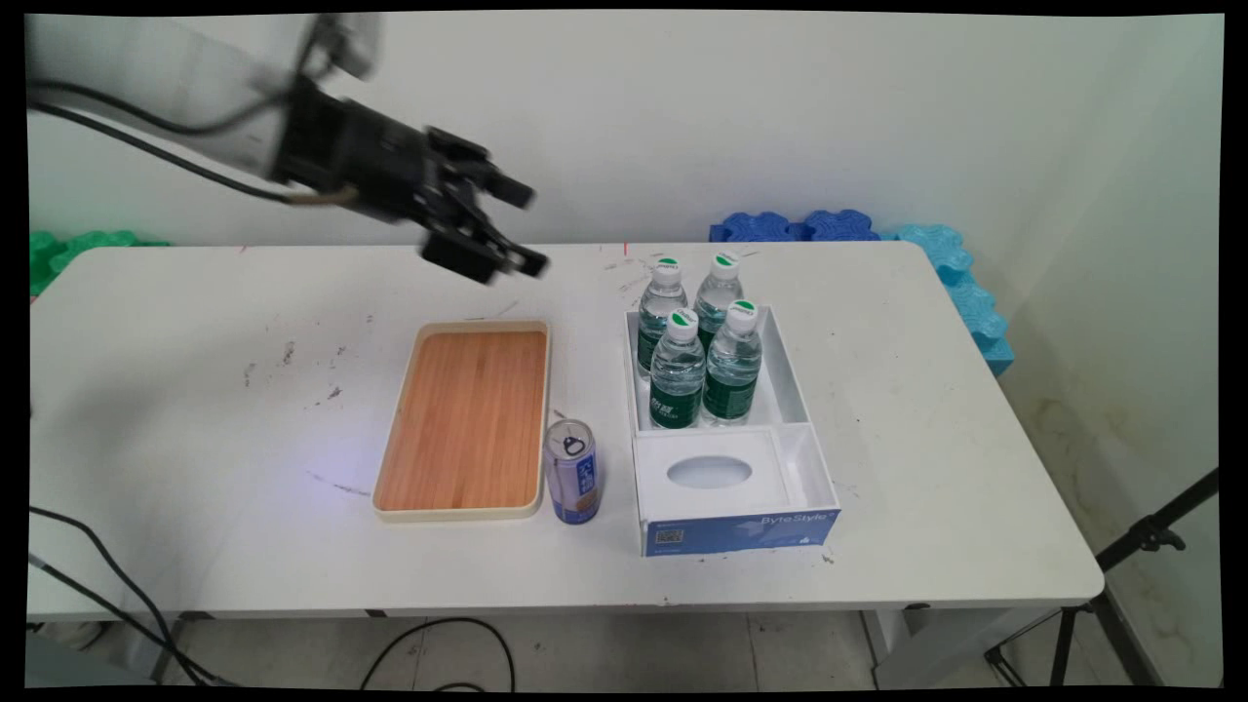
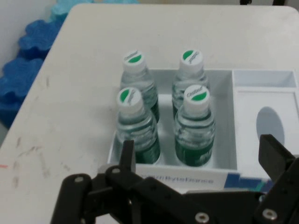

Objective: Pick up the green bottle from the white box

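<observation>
Hand view looks down past the claw (image 2: 198, 161), whose fingers stand spread with nothing between them; directly beyond the fingertips lies the white box (image 2: 231, 116), and in its open compartment stand four water bottles (image 2: 161, 116), upright, caps on, packed two by two; beside them, to the right in this view, is the box's covered part with an oval opening (image 2: 270, 126); past the box, bare bench (image 2: 70, 74) runs off to blue foam pieces (image 2: 23, 65) at its edge.

Main view shows the claw (image 1: 512, 229) raised well above the bench (image 1: 195, 390), apart from everything on it; below and just ahead of it lies a wooden tray (image 1: 466, 419), bare; past the tray's near corner stands a drink can (image 1: 571, 472), upright, just beside the tray; the box (image 1: 809, 429) lies further right.

As far as can be judged, nothing has been lifted or gripped: all four bottles sit in the box, the tray carries nothing.

Only the main view shows tray and can; only the hand view shows the claw's aim at the bottles.
</observation>
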`<action>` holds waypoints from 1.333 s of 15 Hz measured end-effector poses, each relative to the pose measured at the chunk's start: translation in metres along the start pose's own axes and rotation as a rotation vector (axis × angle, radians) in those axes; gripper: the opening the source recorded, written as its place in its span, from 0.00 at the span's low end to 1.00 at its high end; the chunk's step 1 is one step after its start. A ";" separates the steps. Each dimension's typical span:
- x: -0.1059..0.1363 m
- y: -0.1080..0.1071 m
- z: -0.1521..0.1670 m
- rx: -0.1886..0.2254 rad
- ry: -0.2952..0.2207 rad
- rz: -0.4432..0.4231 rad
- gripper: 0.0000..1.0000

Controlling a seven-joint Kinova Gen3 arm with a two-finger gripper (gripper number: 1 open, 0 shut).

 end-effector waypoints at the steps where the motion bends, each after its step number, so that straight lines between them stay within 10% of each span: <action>1: 0.001 0.004 0.019 -0.006 -0.007 -0.001 1.00; 20: -0.049 0.005 0.170 -0.052 -0.074 -0.019 1.00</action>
